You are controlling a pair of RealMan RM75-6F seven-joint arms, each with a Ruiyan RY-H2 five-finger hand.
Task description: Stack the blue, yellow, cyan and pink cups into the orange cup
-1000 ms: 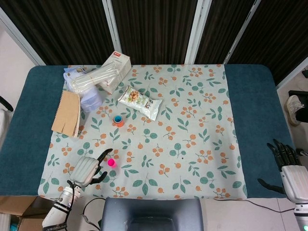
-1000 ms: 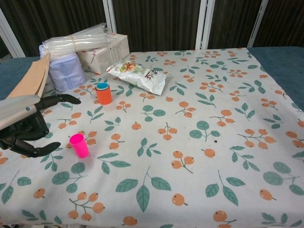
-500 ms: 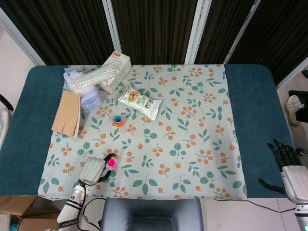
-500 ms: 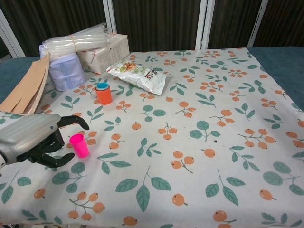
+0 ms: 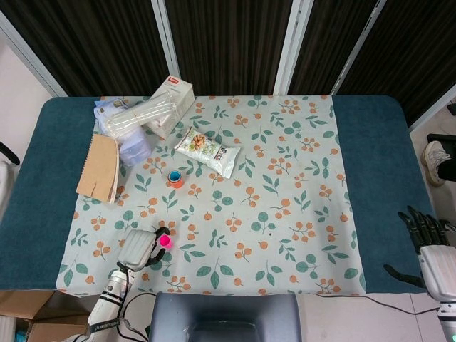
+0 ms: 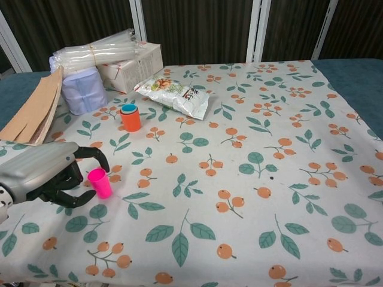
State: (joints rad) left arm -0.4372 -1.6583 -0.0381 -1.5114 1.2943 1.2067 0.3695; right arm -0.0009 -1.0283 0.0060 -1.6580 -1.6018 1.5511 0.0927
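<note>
The robot's left hand (image 6: 51,176), silver-backed with black fingers, sits low at the near left of the table with its fingers curled partway around a small bright pink plastic cup (image 6: 100,183) that stands upright on the floral tablecloth (image 6: 251,179). A second ago this hand was further left with its fingers spread wide and clear of the cup; since then it has slid right and its fingers have drawn in, so the fingers now arch over the cup's far side and the thumb reaches in at its near side. Whether any finger actually touches the cup cannot be told, and the cup has not moved or tilted, so the grasp looks about to close rather than made. The orange plastic cup (image 6: 130,119) stands well apart, further back on the cloth, with a cyan rim showing inside it, which suggests other cups are already nested and the pink one is the last to go. The chest view shows the curl of the fingers around the cup from the side; the head view shows the hand's back and its black fingers reaching around the pink cup (image 5: 164,241). The head view alone shows the right hand (image 5: 431,246), hanging off the table's right edge, fingers apart and holding nothing.
</note>
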